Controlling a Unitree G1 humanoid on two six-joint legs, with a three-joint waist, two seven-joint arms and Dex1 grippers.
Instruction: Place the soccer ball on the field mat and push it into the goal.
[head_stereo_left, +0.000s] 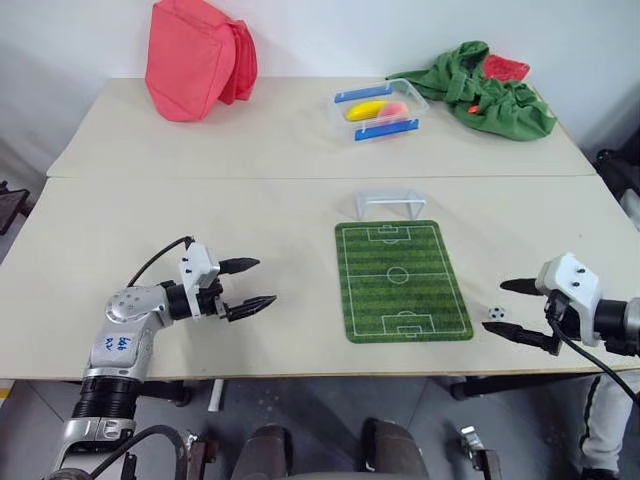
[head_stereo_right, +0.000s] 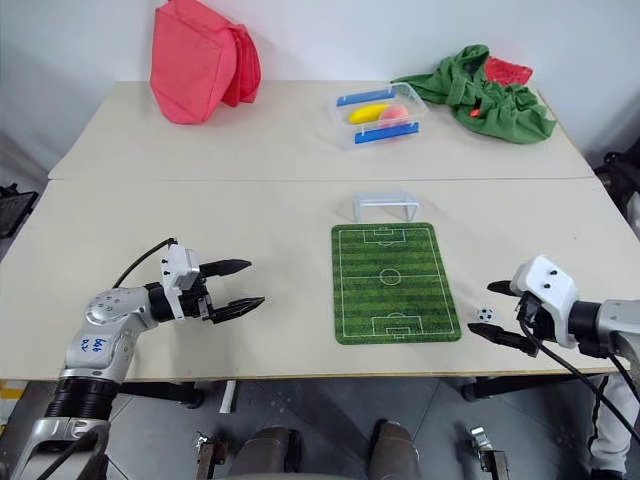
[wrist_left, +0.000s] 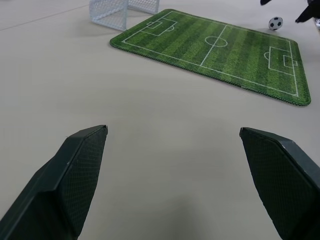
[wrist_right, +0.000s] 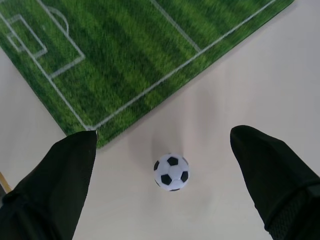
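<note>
The soccer ball (head_stereo_left: 495, 313) lies on the bare table (head_stereo_left: 250, 200) at the lower right of the head view, just beside the field mat's (head_stereo_left: 402, 279) near right corner, off the mat. The right gripper (head_stereo_left: 519, 311) hovers right by it, fingers wide apart with the ball between them, holding nothing. At lower left the left gripper (head_stereo_left: 250, 286) is also spread wide and empty. Blue handwriting on the left arm is unreadable. Beyond the mat's far edge stands the goal (head_stereo_left: 389, 203).
</note>
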